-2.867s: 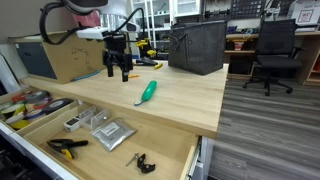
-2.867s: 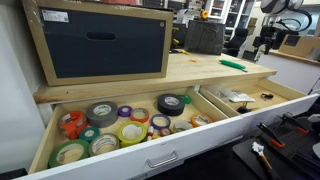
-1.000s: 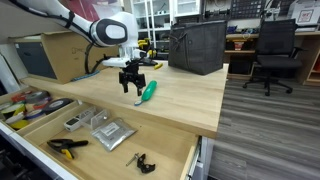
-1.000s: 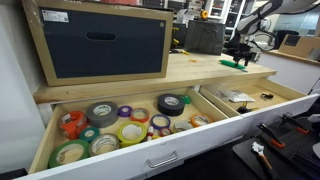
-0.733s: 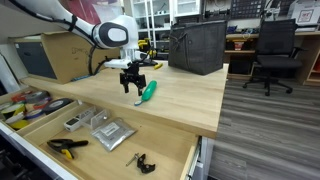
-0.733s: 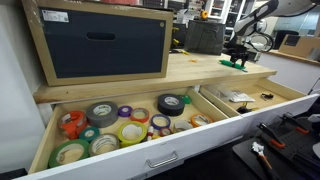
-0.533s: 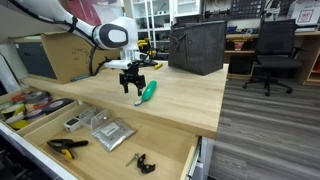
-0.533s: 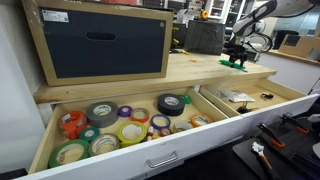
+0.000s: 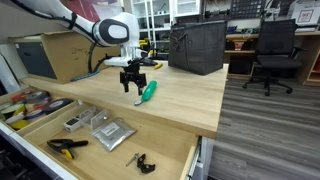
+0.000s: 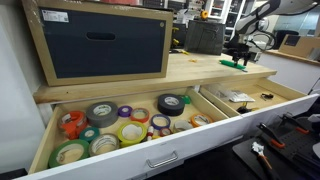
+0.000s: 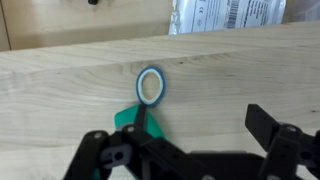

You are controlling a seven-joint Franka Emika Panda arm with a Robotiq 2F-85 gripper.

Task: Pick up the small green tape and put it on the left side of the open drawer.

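On the pale wood tabletop (image 9: 190,95), near the middle of its front edge in an exterior view: small green tape (image 11: 150,85), seen from the wrist as a tiny pale ring with a bluish-green rim, lying flat at the tip of a larger teal oblong (image 11: 131,117); touching it or just beside it, not discernible. Directly above this pair: tool (image 11: 175,125) on the white arm (image 9: 114,30), pointed straight down, black fingers (image 11: 280,140) spread wide to either side, nothing gripped, only bare wood and the oblong's end between them; contact with the tabletop not discernible. Below the near edge of the tabletop: open drawer (image 9: 165,140), pulled out and well apart from the tape, with compartments holding pliers (image 9: 67,146), silvery packets (image 9: 110,130) and a small black clip (image 9: 141,162). Farther left along the same front: a section crowded with tape rolls (image 10: 120,125). At the far right of the tabletop: dark bag (image 9: 197,47), upright. At the far left: cardboard box (image 9: 55,58). Beyond, on the floor: black office chair (image 9: 275,50).
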